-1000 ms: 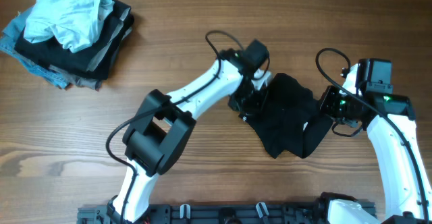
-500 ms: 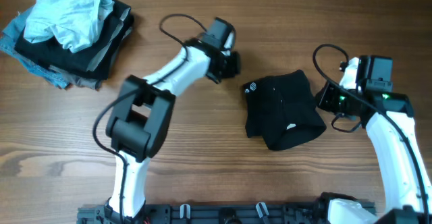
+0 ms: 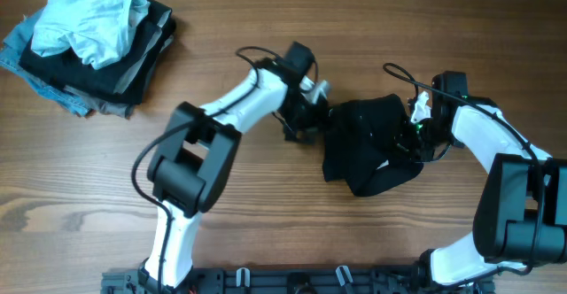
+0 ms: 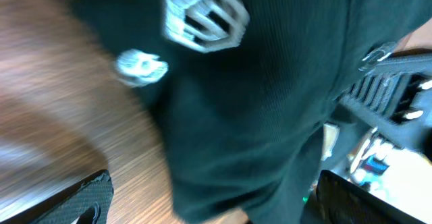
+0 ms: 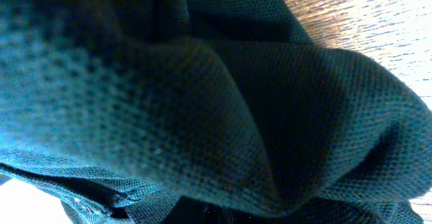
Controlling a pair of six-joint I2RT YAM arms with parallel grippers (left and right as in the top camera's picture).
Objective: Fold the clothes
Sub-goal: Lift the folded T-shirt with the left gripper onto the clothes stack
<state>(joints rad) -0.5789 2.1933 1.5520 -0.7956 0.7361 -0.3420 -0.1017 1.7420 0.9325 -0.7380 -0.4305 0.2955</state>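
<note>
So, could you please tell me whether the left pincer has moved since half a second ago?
Yes. The left pincer has swung away from the clothes pile, downward in the overhead view, to the black garment's left edge.

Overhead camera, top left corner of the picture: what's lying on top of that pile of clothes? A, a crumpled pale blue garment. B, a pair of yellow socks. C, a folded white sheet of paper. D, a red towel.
A: the overhead view shows a crumpled pale blue garment lying loose on top of the stack of dark folded clothes.
</note>
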